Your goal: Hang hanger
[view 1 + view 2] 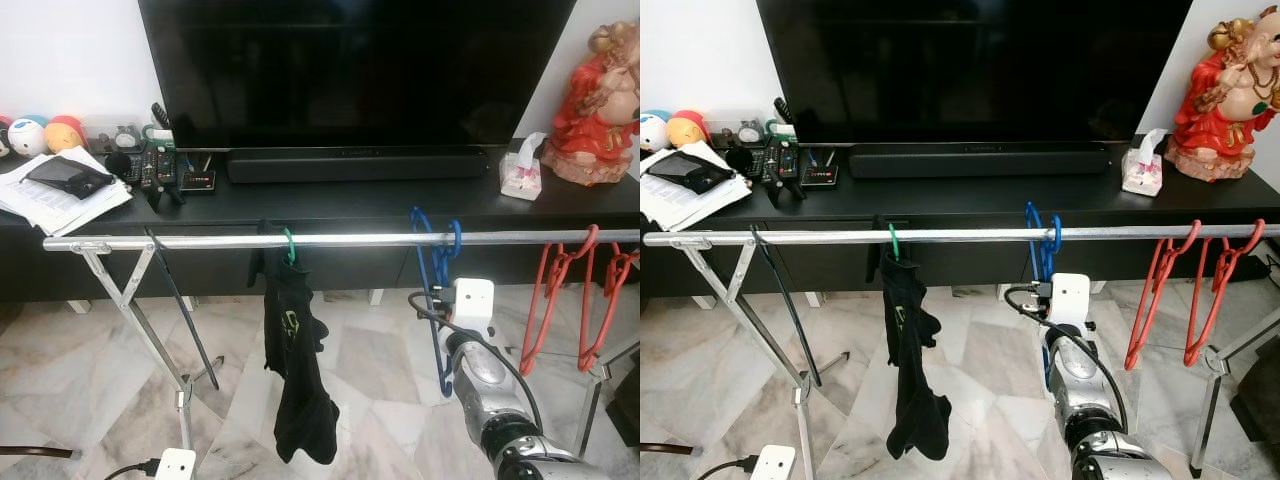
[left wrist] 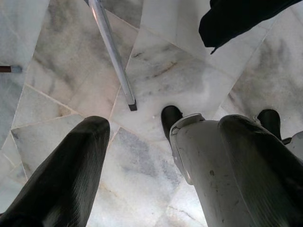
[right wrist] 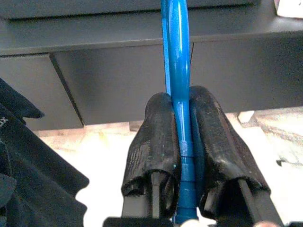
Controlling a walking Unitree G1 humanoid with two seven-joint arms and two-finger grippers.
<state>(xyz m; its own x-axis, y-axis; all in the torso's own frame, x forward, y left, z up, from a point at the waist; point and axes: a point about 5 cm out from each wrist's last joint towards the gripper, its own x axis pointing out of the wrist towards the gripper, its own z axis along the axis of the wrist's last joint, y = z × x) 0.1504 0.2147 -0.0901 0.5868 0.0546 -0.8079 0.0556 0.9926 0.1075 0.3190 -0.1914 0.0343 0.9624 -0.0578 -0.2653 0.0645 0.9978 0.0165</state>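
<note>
The right pincer point(image 3: 182, 137) is clamped on the blue hanger point(image 1: 437, 300), its fingers point(image 3: 154, 142) pressed to either side of the plastic strip, w/ no gap showing. The hanger's hook already sits over the silver rail point(image 1: 200, 241), toward the rail's right end, between the green hanger point(image 1: 290, 247) carrying the black garment point(image 1: 298, 360) and the two red hangers point(image 1: 570, 300). So the hang looks nearly done; what's left, prob., is confirming the seat and letting go.

To do that well:
- Check the hook is fully over the rail, not perched on its tip, before loosening.
- Ease weight down so the hanger bears on the rail, not on the pincer.
- Part the fingers slowly, then draw straight back and down, away from the rail, so the blue strip isn't dragged off.
- Keep the arm's black cable point(image 1: 480, 345) clear of the hanger's lower loop; it runs just beside it, a snag risk.
- Avoid sideways swing: the black garment hangs near on one side.

The left pincer point(image 2: 170, 165) hangs idle over the marble floor point(image 2: 156, 80), fingers spread wide, holding nothing.

Writing: a small pale-green logo on the black garment, not legible. Papers point(image 1: 45, 195) at the left end of the black TV counter point(image 1: 330, 205) carry print too small to read. The tissue pack point(image 1: 521, 175) near the right end has a pattern, no readable text. No brand visible on the TV point(image 1: 350, 70) or soundbar point(image 1: 355, 165).
</note>
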